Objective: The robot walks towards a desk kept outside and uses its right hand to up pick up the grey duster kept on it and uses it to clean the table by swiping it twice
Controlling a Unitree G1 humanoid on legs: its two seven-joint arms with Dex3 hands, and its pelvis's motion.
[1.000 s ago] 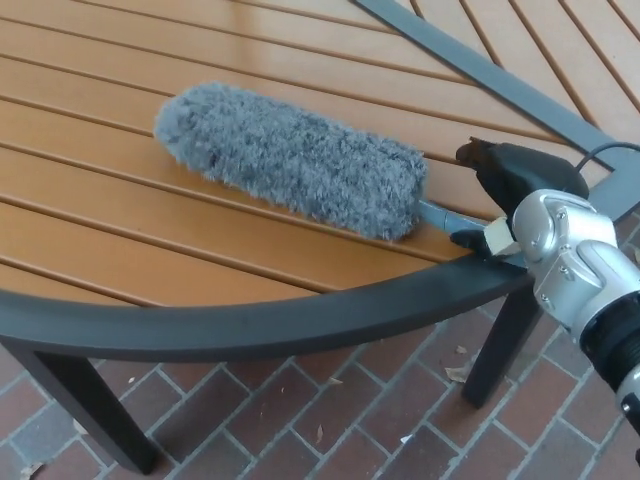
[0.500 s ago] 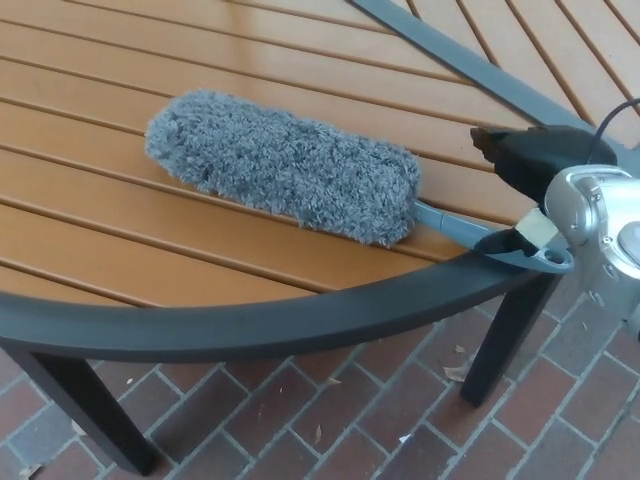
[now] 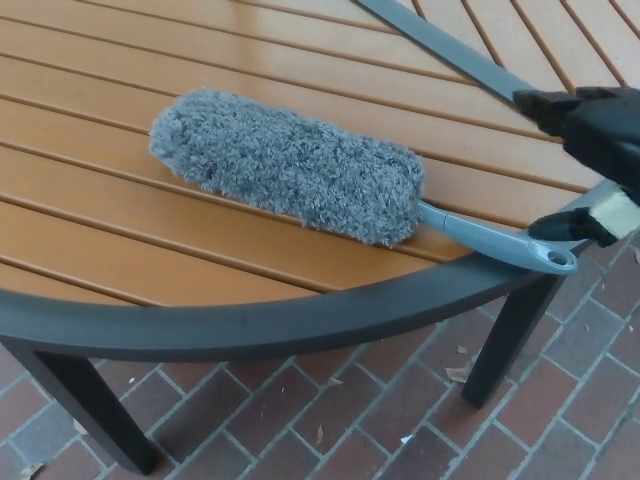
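Shifted toward right edge of frame since earlier views: right robot hand (image 3: 592,160), wrist now out of shot. Grey duster (image 3: 288,166) lying flat on slatted table (image 3: 120,250), centre frame; handle (image 3: 497,243) reaching the dark rim. Thumb and fingers apart, holding nothing, one tip near handle end. Left robot hand not in view. Risks: closing short of handle; nudging it off the rim.

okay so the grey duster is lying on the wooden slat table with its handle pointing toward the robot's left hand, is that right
Not quite. The head view shows the grey duster lying on the wooden slat table, but its handle points toward the right hand; no left hand is in view.
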